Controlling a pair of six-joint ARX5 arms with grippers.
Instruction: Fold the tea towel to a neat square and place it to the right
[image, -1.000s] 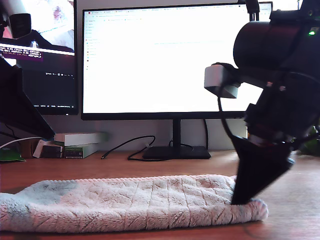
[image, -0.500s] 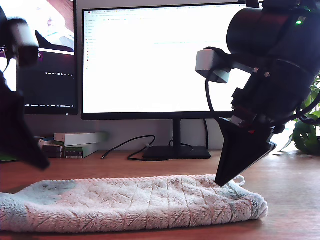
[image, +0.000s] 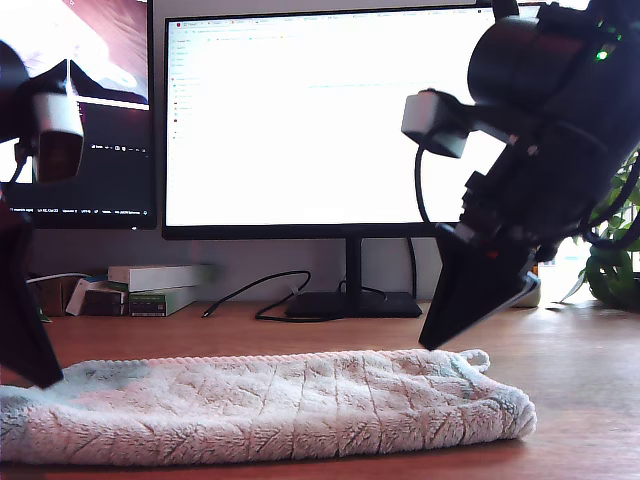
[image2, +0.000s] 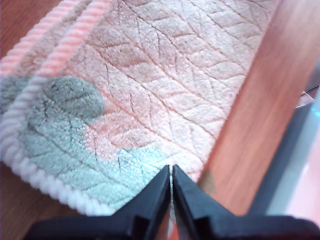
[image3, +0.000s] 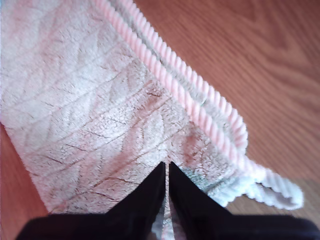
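The tea towel (image: 270, 405) lies folded into a long fluffy strip across the front of the wooden desk (image: 585, 400). My first gripper (image: 42, 380) is shut and empty at the towel's end on the exterior view's left. In the first wrist view its tips (image2: 171, 172) hover over the towel (image2: 165, 85) beside a grey-green patch (image2: 60, 125). My second gripper (image: 430, 343) is shut and empty, just above the towel's end on the exterior view's right. Its tips (image3: 166, 167) point at the towel (image3: 85, 115) near the pink cord hem and a hanging loop (image3: 280, 192).
Behind the towel stand a large bright monitor (image: 320, 120) on a black stand (image: 352, 303) and a second screen (image: 100, 130) at the exterior view's left. Boxes (image: 160, 285) and a black cable (image: 260, 295) lie at the back. A plant (image: 612, 270) is at the exterior view's right.
My second gripper has lifted off the towel's end and drawn slightly back. My first gripper has come down to the towel's other end. The towel has stayed in place.
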